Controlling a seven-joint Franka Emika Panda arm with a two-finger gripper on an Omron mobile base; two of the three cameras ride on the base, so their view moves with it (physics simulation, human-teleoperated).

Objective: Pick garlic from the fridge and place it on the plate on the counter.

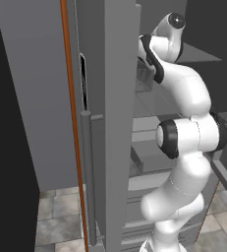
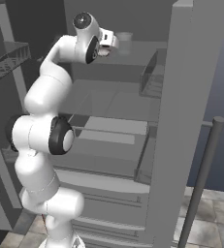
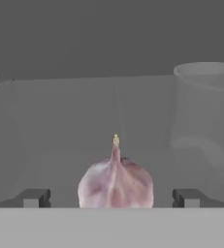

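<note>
The garlic (image 3: 116, 181), a small whitish-pink bulb with a pointed top, sits upright on a grey shelf (image 3: 60, 121) inside the open fridge (image 2: 181, 97). My gripper (image 3: 113, 197) is open and level with the bulb. One finger (image 3: 33, 197) stands on each side of the bulb, with a gap to it on both sides. In the right base view my hand (image 2: 108, 43) reaches in over the top shelf. The plate and the counter are out of view.
A translucent grey cup (image 3: 205, 121) stands on the same shelf just right of the garlic, also seen as a cup (image 2: 124, 41) beside my hand. The open fridge door (image 1: 120, 98) with its bar handle (image 1: 87, 167) stands close on the arm's left. Wire baskets and drawers lie below.
</note>
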